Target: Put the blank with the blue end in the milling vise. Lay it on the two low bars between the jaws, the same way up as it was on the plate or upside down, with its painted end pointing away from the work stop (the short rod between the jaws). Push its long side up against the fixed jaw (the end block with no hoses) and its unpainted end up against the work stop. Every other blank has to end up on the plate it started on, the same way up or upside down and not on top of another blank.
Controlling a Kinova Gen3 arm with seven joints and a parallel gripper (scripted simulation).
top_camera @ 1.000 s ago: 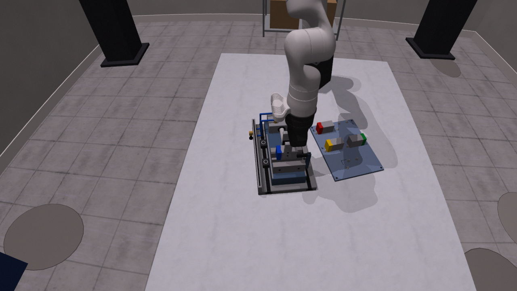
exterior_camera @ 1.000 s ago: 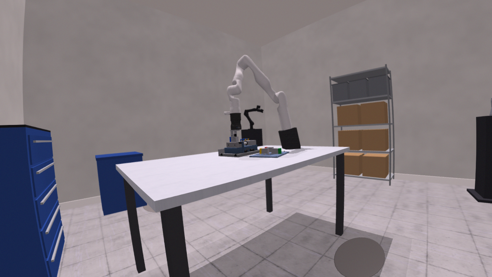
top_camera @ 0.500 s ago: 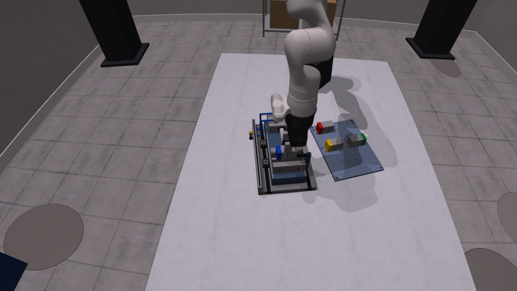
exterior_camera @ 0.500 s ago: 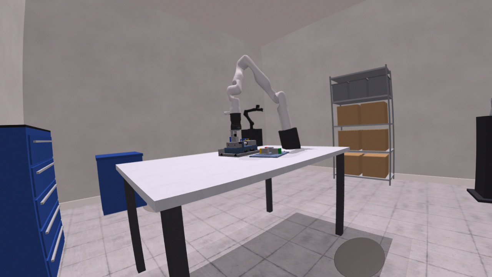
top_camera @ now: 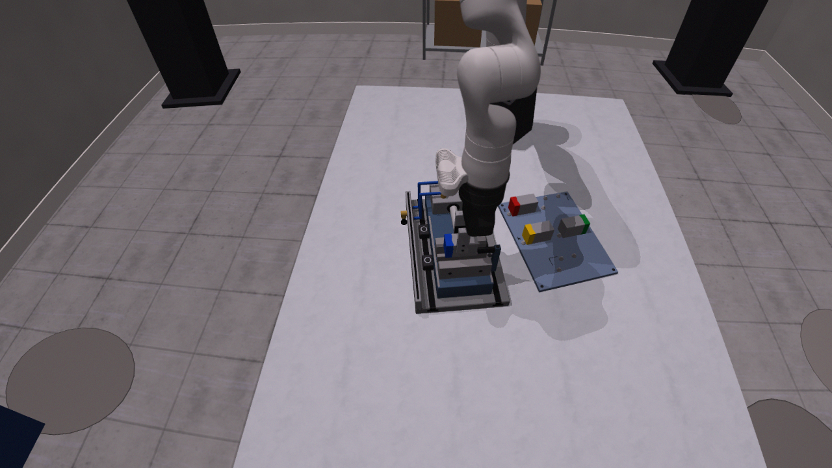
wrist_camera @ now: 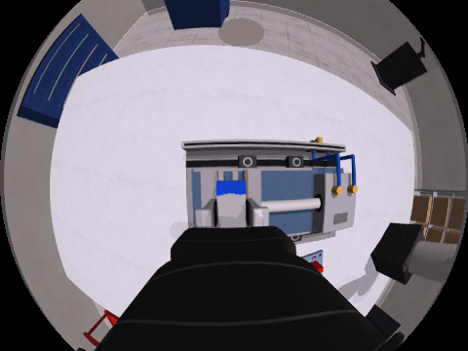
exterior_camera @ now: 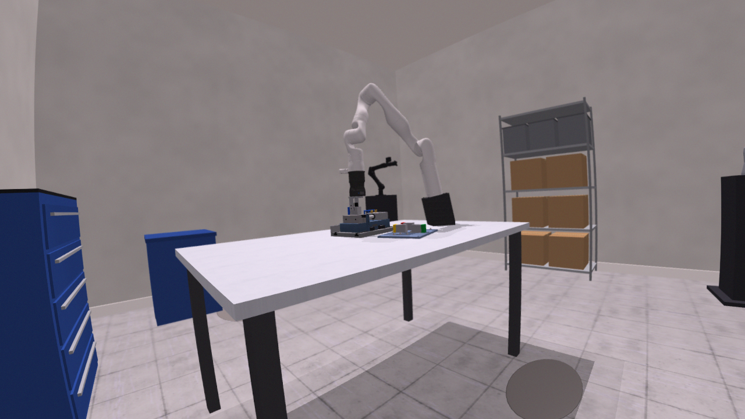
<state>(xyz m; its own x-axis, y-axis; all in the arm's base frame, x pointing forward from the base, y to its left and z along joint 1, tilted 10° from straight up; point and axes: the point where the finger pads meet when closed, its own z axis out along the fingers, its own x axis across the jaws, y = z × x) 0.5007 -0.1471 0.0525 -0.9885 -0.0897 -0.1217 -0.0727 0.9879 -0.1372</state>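
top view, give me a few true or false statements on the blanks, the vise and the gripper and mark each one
1. The gripper is shut on the blue-ended blank. True.
2. The blue-ended blank lies on the plate. False: it is over the vise, between the jaws.
3. Three blanks are on the plate: red-ended, yellow-ended and green-ended. True.
4. The red-ended blank is stacked on the yellow-ended one. False: they lie apart, each flat on the plate.
5. The plate sits on the floor beside the table. False: it lies on the table, next to the vise.
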